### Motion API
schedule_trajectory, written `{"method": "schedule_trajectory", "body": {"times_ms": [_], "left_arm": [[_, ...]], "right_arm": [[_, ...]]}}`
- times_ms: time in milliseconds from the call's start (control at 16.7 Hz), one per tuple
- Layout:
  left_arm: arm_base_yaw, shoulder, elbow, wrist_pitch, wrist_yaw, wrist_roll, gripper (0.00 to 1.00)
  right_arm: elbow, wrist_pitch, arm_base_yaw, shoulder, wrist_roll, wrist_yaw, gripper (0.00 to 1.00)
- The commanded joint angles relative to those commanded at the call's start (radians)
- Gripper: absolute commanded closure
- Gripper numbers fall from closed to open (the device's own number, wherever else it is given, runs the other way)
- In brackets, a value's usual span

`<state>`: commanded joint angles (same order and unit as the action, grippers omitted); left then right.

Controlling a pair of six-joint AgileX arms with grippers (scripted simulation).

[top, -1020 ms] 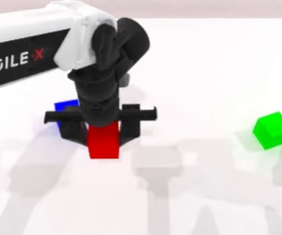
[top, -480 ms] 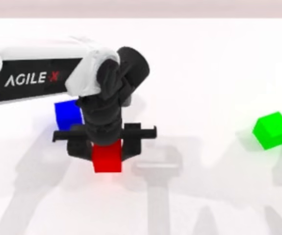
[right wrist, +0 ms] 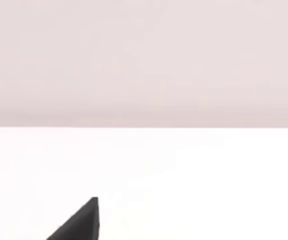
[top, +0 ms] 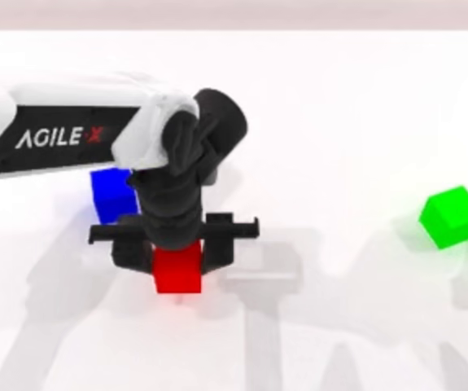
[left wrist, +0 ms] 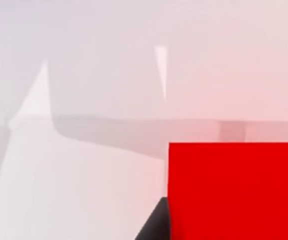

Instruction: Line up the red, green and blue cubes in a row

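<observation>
My left gripper [top: 175, 254] is shut on the red cube [top: 177, 273], left of the table's middle. In the left wrist view the red cube [left wrist: 234, 192] fills one corner, and a dark finger [left wrist: 156, 227] presses against its side. The blue cube [top: 111, 191] sits on the table just behind and to the left, partly hidden by the left arm. Far to the right, the green cube [top: 452, 216] rests alone, turned at an angle. My right gripper [right wrist: 83, 222] is out of the top view and shows only as a dark corner over bare table in its wrist view.
The white table [top: 339, 122] stretches between the red cube and the green one. Its far edge [right wrist: 144, 127] meets a pale wall.
My left gripper has carried the red cube toward the table's front and slightly right. More of the blue cube now shows. The green cube has stayed put.
</observation>
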<state>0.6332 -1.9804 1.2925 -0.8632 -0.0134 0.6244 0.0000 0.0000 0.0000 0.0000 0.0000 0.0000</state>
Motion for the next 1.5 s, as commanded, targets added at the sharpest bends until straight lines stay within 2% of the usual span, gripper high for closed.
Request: {"method": "schedule_trajectory", "body": {"times_ms": [660,1260,1500], "left_arm": [[0.000,0.000,0.000,0.000,0.000,0.000,0.02],[0.000,0.001,0.003,-0.004,0.000,0.000,0.00],[-0.007,0.036,0.079,-0.118,0.000,0.006,0.00]], "right_arm": [[0.000,0.000,0.000,0.000,0.000,0.000,0.00],[0.000,0.000,0.000,0.000,0.000,0.000,0.00],[0.000,0.000,0.000,0.000,0.000,0.000,0.00]]}}
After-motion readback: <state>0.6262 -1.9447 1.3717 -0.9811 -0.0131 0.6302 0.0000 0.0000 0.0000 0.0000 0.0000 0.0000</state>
